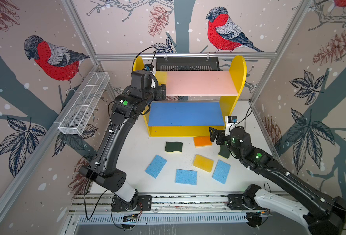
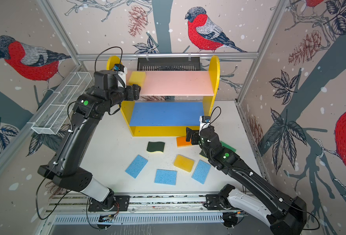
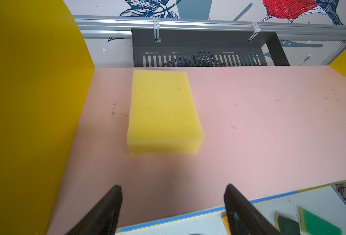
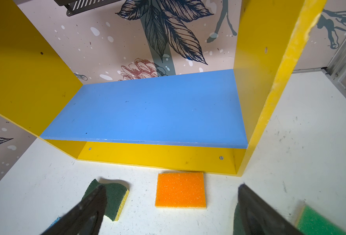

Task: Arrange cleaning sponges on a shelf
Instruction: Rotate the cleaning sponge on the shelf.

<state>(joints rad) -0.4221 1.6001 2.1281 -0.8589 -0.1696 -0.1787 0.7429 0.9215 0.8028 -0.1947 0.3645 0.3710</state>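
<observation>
The shelf stands at the back, with a pink board above a blue board. One yellow sponge lies at the pink board's left end. My left gripper is open just in front of it, holding nothing. On the table lie an orange-topped sponge, a wavy dark-green sponge, a yellow block and three blue sponges. A bright-green sponge and another dark-green one are partly hidden by the right arm. My right gripper hangs open over the orange sponge.
A white wire-mesh basket is fixed to the left wall. A black slotted tray hangs on the rail behind the shelf. Both arm bases sit on the front rail.
</observation>
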